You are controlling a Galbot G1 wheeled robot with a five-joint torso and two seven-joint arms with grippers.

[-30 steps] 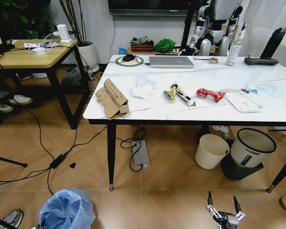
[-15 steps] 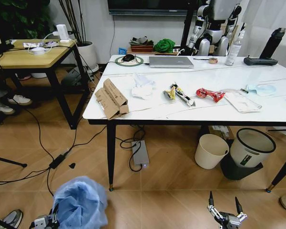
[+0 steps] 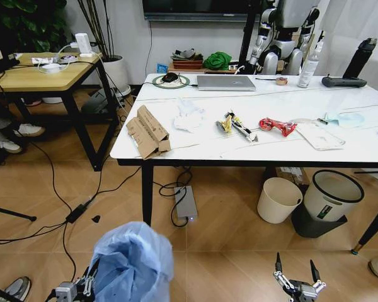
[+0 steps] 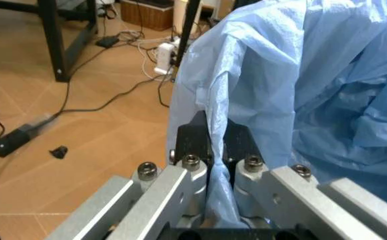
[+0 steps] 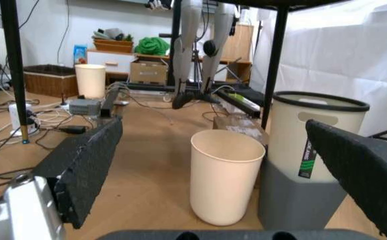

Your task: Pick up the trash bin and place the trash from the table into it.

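The trash bin (image 3: 133,263), wrapped in its crinkly light-blue bag, hangs low at the left, in front of the table (image 3: 271,100). My left gripper (image 3: 88,287) is shut on a fold of that bag (image 4: 217,150). On the marble top lies the trash: folded cardboard (image 3: 148,131), white tissue (image 3: 189,116), a yellow-black wrapper (image 3: 236,124), a red wrapper (image 3: 278,125), a clear tray (image 3: 318,135) and a pale-blue mask (image 3: 343,118). Low at the right, my right gripper (image 3: 296,280) stands open and holds nothing (image 5: 213,127).
Under the table's right end stand a cream bin (image 3: 280,199) and a dark grey bin (image 3: 332,200) with a white liner. A laptop (image 3: 227,82) and a white bottle (image 3: 312,63) sit at the table's back. A wooden desk (image 3: 44,72) is at the left; cables (image 3: 82,207) cross the floor.
The blue-bagged bin has risen and shifted right with my left gripper, which has come into the head view. The right gripper has stayed where it was.
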